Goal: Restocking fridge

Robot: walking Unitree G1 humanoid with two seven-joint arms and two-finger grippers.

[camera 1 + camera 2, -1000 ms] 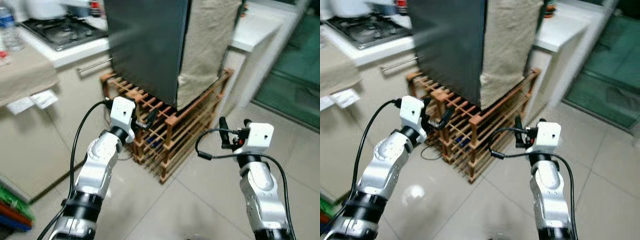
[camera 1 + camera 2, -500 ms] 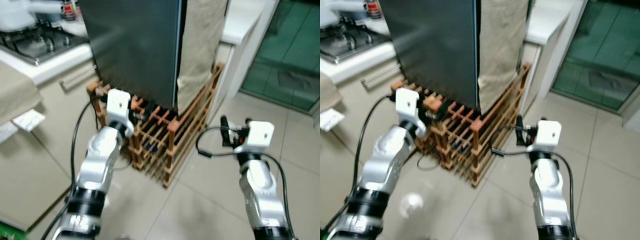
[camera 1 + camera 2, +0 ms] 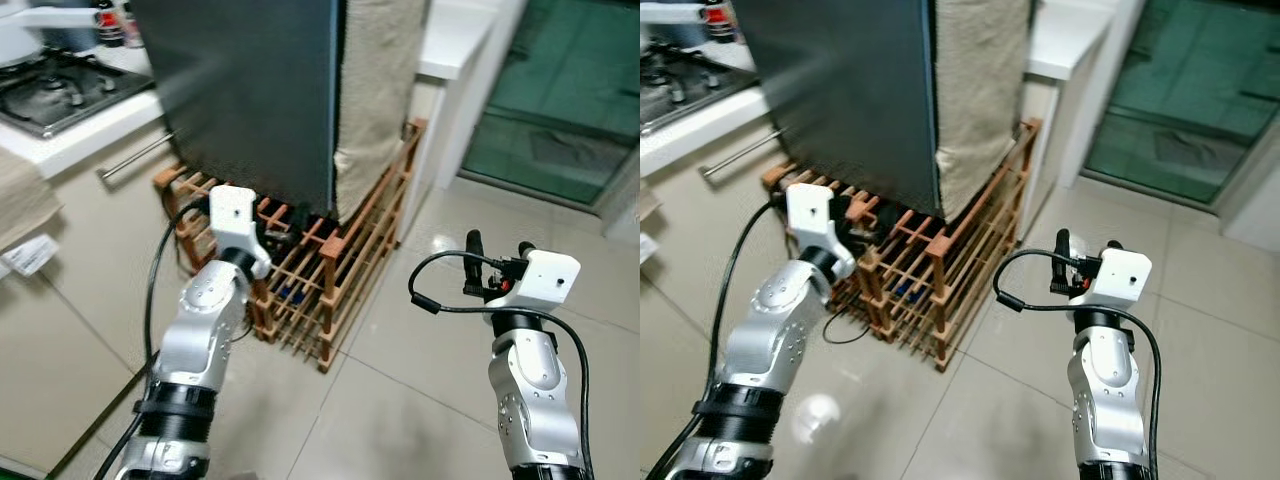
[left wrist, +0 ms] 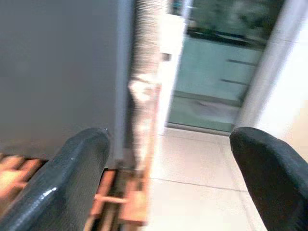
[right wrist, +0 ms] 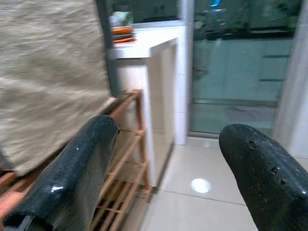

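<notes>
**A:** Kitchen, head cameras: a dark grey fridge (image 3: 250, 90) stands on a slatted wooden rack (image 3: 300, 270) on pale floor tiles (image 3: 400, 400), a beige cloth (image 3: 375, 90) hanging down its right side. What do the wrist cameras add?

**B:** The right wrist view picks out a stack of orange and green dishes (image 5: 122, 29) on a white counter (image 5: 144, 48) past the cloth, along with glass doors (image 5: 240, 62) behind. The left wrist view looks along the fridge's flat grey front to its edge, though it is blurred.

**A:** And the head view alone takes in a gas hob (image 3: 55, 85) on the white worktop to the robot's left, with a metal rail (image 3: 135, 160) on the cabinet front below it.

**B:** Where are the grippers against the fridge?

**A:** The left gripper (image 3: 280, 238) is raised just before the bottom of the fridge front, over the rack's top slats; whether it touches either I cannot tell. The right gripper (image 3: 495, 262) is held up over open floor, well apart from the fridge, to the right of the rack.

**B:** Fingers?

**A:** Both pairs are spread wide with nothing between them; the wrist views show clear space between the left fingers (image 4: 72, 173) and between the right fingers (image 5: 77, 163).
</notes>
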